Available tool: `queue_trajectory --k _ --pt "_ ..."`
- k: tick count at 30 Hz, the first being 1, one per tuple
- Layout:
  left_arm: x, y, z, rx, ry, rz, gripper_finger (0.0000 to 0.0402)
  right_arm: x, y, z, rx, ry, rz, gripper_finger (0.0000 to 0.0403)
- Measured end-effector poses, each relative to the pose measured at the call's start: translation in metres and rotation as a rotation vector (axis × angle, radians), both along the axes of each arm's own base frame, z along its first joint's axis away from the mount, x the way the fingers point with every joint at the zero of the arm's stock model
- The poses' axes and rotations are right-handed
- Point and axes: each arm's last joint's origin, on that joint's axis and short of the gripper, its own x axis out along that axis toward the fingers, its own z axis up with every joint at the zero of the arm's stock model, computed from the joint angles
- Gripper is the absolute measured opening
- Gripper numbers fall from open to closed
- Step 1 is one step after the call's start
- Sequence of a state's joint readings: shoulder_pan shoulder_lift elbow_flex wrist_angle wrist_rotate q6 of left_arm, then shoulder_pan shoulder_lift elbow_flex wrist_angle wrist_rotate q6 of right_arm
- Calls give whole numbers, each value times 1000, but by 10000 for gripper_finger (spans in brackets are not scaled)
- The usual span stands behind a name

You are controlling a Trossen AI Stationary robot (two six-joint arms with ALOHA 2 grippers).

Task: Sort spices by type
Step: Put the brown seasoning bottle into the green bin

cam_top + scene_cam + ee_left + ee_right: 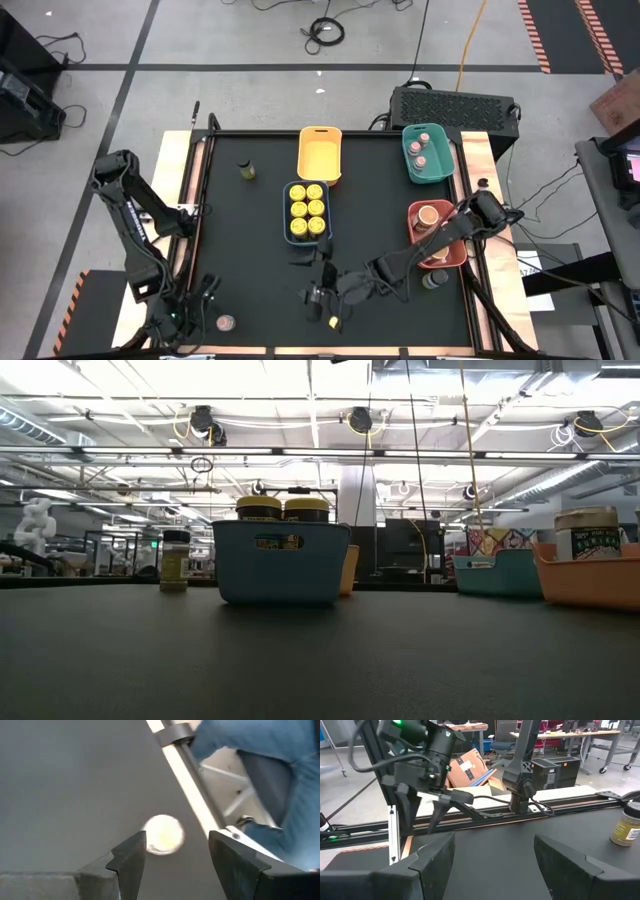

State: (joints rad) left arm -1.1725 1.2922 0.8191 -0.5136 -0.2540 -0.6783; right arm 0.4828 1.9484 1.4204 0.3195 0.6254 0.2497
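Six yellow-lidded jars (307, 209) upright in blue tray (287, 213).

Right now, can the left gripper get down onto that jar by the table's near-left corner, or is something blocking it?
Probably yes. The left gripper hangs above the pinkish-lidded jar with its fingers open to either side, and the black mat around it looks bare. The right gripper sits apart, nearer the table's middle.

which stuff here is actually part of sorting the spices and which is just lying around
Part of the job:
- yellow-lidded jars in the blue tray
- lone jar on the mat
- pinkish-lidded jar below the open left gripper
- jars in the green tray and red tray
- empty yellow tray

Lying about:
- black box behind the table
- floor cables
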Motion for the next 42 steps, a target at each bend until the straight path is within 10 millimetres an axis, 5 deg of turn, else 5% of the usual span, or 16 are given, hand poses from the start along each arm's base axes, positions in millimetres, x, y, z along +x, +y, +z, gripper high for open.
queue_trajectory --k 8,19,42 --pt "0 6 -11 77 -64 20 222 -4 8 0 22 -1 12 265" --pt "2 -1 -19 67 -28 -3 288 -5 9 0 23 -2 11 265" --pt "14 -24 -69 164 43 -14 290 -3 6 0 15 0 6 265"
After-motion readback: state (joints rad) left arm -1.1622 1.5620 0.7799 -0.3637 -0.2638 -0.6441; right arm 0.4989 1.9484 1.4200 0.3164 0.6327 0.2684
